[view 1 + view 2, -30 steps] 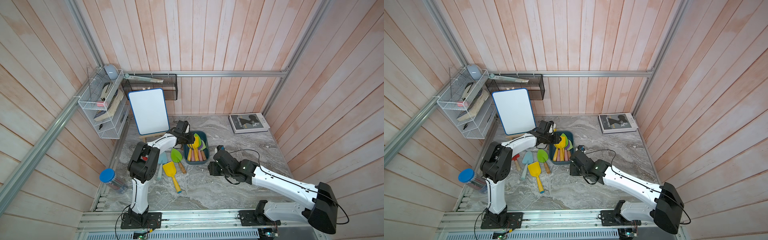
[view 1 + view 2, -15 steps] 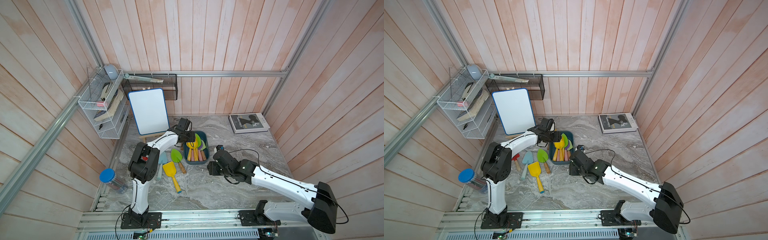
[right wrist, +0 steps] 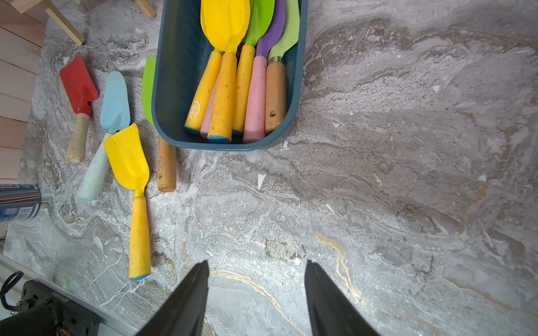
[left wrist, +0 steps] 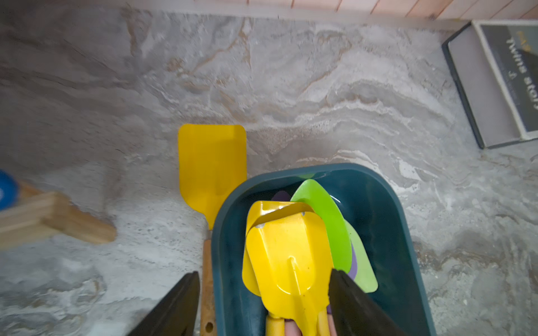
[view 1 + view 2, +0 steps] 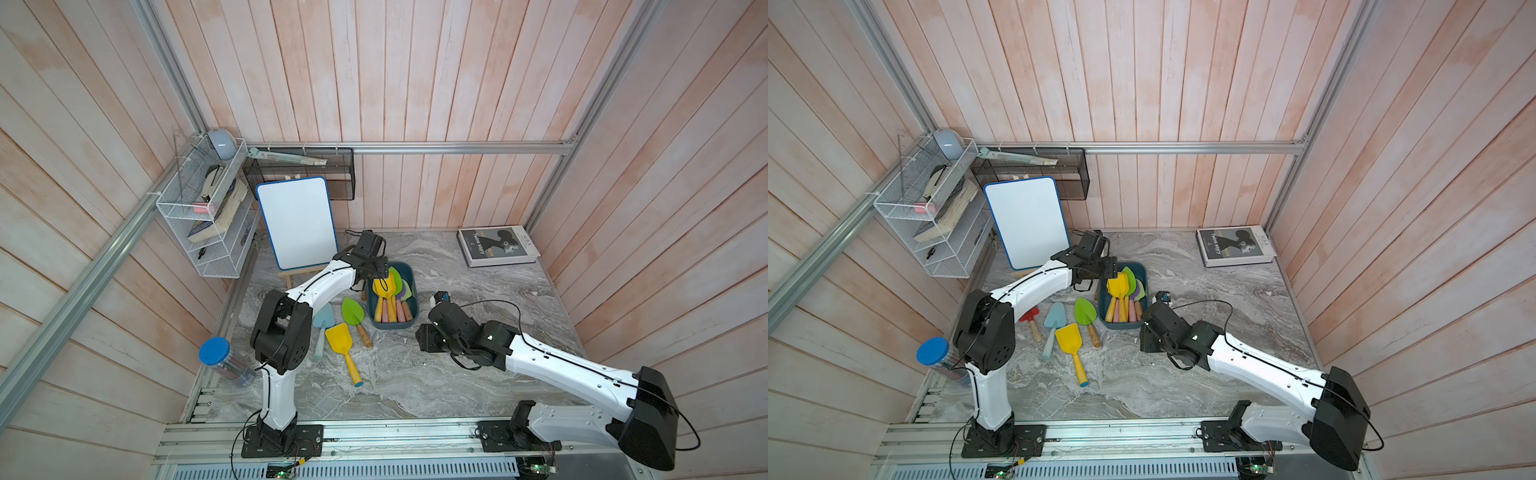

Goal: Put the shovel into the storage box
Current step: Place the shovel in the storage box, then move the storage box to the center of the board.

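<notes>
Shovel (image 4: 288,256) lies in box (image 4: 387,209); left tool (image 4: 263,273) spread over it, seemingly releasing; right tool (image 3: 256,262) apart, empty, beside box.

We see both top views bright and evenly lit, with soft shadows on the marble table (image 5: 478,266); the wall planks (image 5: 374,83) bow toward the frame edges. In the left wrist view the table and easel foot (image 4: 58,215) smear with blur, and glare glints off the yellow shovel (image 4: 288,256). Our right wrist view is sharp.
</notes>
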You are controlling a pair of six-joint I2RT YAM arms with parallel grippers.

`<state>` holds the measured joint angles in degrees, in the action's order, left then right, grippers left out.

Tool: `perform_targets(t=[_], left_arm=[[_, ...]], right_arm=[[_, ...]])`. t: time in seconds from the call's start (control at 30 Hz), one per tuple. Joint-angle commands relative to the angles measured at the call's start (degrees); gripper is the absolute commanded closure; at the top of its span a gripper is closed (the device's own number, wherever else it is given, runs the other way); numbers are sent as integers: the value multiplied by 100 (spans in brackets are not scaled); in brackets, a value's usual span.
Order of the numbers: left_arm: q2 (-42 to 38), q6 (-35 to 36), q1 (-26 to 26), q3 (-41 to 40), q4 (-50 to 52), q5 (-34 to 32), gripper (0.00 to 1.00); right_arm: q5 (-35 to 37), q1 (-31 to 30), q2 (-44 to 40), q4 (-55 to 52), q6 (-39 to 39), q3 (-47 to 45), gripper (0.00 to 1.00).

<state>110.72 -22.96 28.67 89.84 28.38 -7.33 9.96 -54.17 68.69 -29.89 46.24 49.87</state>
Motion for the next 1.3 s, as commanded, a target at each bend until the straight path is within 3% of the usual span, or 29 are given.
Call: perform_targets(t=[0.0, 0.1, 0.13, 0.17, 0.23, 0.27, 0.3, 0.7, 1.27], left_arm=[[-609, -191, -14, -206, 260, -696, 24], [-864, -372, -95, -447, 434, -770, 29], [-908, -427, -135, -545, 461, -748, 39], [-938, -473, -186, -640, 475, -736, 57], [-941, -554, -262, -813, 466, -702, 85], [-909, -598, -315, -897, 451, -651, 97], [-874, -632, -347, -965, 433, -622, 100], [-143, -787, -428, -1168, -282, 215, 100], [197, -929, -91, -1054, -421, 542, 100]], right_arm=[[24, 36, -173, 34, 14, -123, 41], [7, 61, -231, 45, 13, -153, 41], [10, 69, -249, 47, 9, -153, 41], [10, 73, -266, 47, 1, -153, 41], [2, 80, -288, 57, 0, -144, 42], [6, 82, -309, 54, 5, -144, 42], [6, 82, -315, 59, 2, -144, 42], [33, 131, -365, -26, 34, -170, 43], [-3, 188, -417, 12, 46, -273, 44]])
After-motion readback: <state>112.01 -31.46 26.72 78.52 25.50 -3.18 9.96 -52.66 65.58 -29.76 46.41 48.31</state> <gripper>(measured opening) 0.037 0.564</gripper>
